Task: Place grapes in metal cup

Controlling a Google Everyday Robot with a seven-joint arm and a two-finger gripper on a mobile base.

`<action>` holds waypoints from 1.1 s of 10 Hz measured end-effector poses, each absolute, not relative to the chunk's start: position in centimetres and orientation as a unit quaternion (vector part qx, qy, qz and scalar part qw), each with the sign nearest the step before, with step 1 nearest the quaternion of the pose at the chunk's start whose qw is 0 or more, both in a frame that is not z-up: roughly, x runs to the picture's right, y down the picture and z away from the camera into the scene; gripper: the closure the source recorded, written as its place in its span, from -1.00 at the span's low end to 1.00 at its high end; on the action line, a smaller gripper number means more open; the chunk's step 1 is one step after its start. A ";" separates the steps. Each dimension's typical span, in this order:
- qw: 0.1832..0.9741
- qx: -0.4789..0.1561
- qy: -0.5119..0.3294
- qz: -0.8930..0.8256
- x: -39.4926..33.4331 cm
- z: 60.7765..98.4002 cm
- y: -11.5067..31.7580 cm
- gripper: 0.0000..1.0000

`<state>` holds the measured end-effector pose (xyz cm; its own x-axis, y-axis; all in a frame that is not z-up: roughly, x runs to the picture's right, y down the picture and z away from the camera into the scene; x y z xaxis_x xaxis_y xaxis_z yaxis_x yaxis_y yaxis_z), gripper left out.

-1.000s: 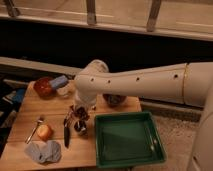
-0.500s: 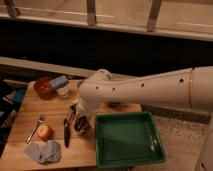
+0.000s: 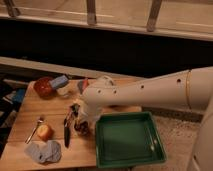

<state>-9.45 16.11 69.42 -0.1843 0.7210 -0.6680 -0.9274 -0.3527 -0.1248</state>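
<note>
The grapes (image 3: 82, 128), a dark purple-red lumpy bunch, lie on the wooden table (image 3: 30, 112) just left of the green tray. My gripper (image 3: 78, 117) hangs at the end of the white arm directly over the bunch, shut, its tips down at the berries. Whether they grip the bunch I cannot tell. The metal cup (image 3: 63, 92), small and pale silver, stands at the table's back left, beside the orange-red bowl and well apart from my gripper.
An orange-red bowl (image 3: 43, 86) with a blue sponge (image 3: 59, 81) sits back left. A green tray (image 3: 129, 140) fills the right. An orange fruit (image 3: 45, 132), a spoon (image 3: 34, 129), a black tool (image 3: 66, 132) and a grey cloth (image 3: 44, 151) lie front left.
The arm's elbow has sunk lower and swung slightly right, bringing the wrist down over the grapes. The grapes have stayed in about the same spot.
</note>
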 end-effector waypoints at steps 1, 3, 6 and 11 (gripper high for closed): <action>0.549 -0.334 0.157 0.750 -9.9 70.1 15.9 1.00; 0.555 -0.349 0.158 0.738 -11.0 71.8 15.6 0.99; 0.559 -0.376 0.159 0.721 -12.4 74.1 15.6 0.50; 0.567 -0.402 0.162 0.700 -13.9 75.6 15.5 -0.36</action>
<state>-13.95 15.55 75.56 -0.0337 0.6636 -0.7474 -0.9246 -0.3046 -0.2287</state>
